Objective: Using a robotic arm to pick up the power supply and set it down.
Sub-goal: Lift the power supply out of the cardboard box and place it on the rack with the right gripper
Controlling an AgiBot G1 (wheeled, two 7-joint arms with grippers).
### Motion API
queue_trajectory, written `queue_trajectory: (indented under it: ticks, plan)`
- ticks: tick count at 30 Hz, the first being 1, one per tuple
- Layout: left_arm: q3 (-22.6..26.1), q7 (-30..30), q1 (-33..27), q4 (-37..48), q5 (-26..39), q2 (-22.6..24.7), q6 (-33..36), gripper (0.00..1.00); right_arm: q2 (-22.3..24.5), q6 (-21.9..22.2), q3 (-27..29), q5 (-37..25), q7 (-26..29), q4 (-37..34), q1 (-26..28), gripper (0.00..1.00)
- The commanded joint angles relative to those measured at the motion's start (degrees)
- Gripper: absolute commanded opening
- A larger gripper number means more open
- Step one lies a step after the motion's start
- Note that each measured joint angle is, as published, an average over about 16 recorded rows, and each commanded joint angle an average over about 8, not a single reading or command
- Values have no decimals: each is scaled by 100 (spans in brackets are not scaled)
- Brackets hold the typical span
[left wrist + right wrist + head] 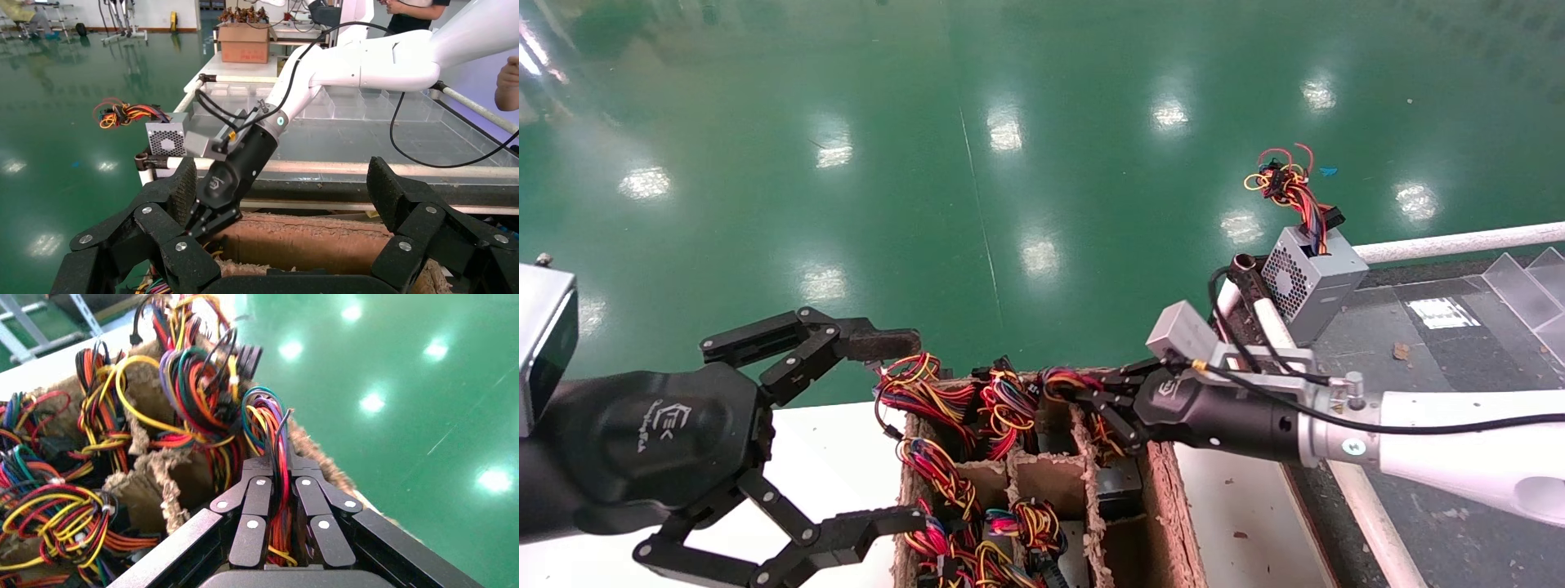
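Note:
My right gripper point(1093, 403) reaches into the far right compartment of a divided cardboard box point(1166, 506). In the right wrist view the right gripper point(280, 464) is shut on a thick bundle of red, orange, purple and black wires point(276, 441), which belongs to the power supply. The power supply's grey body is hidden down in the compartment. My left gripper point(891, 433) hangs open at the box's left side, holding nothing. From the left wrist view, the right gripper point(205, 223) is seen dipping over the box's edge.
Other compartments hold more coloured wire bundles point(944, 474). A second grey vented box point(1312, 278) with thin red wire loops stands on the dark bench to the right, beside white rails point(1459, 242). Clear plastic bins point(367, 104) lie behind. Green floor lies beyond.

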Motion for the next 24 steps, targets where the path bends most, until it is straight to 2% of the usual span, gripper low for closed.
queue_trajectory:
  ticks: [1, 6, 13, 19, 24]
  plan:
    - [0, 0, 0, 0, 0, 0, 0, 100, 20, 2, 38, 51, -26, 0, -12, 0]
    - [1, 0, 0, 0, 0, 0, 0, 100, 326, -76, 307, 395, -32, 425, -55, 0]
    - [1, 1, 0, 0, -1, -1, -1, 100, 1106, -130, 956, 1161, 216, 1618, -126, 0]
    - [2, 1, -1, 0, -1, -1, -1, 100, 1735, 93, 1529, 1600, 354, 2359, -111, 0]
    - [3, 1, -1, 0, -2, -1, -1, 100, 2095, 417, 1917, 1676, 242, 2515, -5, 0]
